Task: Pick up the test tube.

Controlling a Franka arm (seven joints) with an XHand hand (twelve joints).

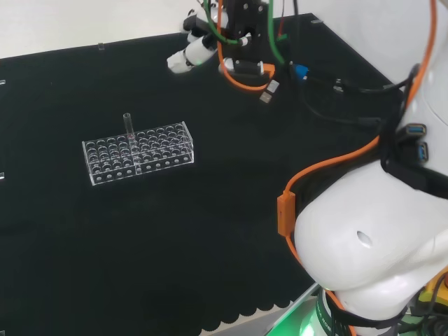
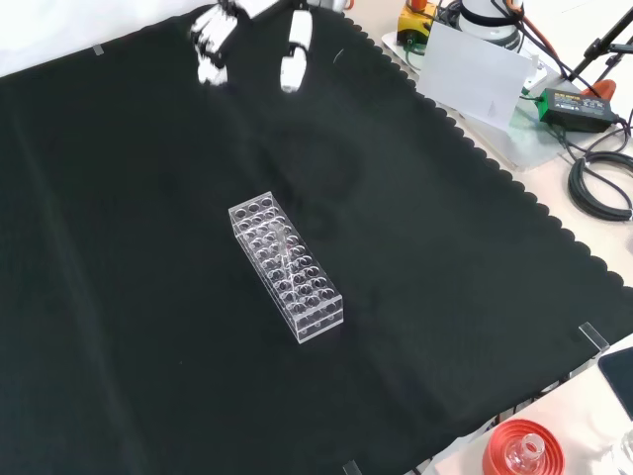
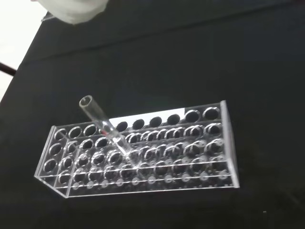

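- In the head view the clear rack (image 1: 138,152) stands left of centre on the black cloth (image 1: 210,245), with bare cloth on every side and its long side running left to right.
- The test tube (image 1: 129,124) stands in a hole in the rack's near row, about midway along, its open mouth well above the rack top; in the wrist view the tube (image 3: 106,130) looks tilted.
- To the right and farther off in the head view, the hand (image 1: 192,50) hangs above the cloth near the far edge, well apart from the rack, with fingers straight and spread, holding nothing.
- In the front view the hand (image 2: 247,30) is at the top left, and open cloth lies between it and the rack (image 2: 286,265).
- At the front view's right the cloth ends in a scalloped edge (image 2: 475,139).
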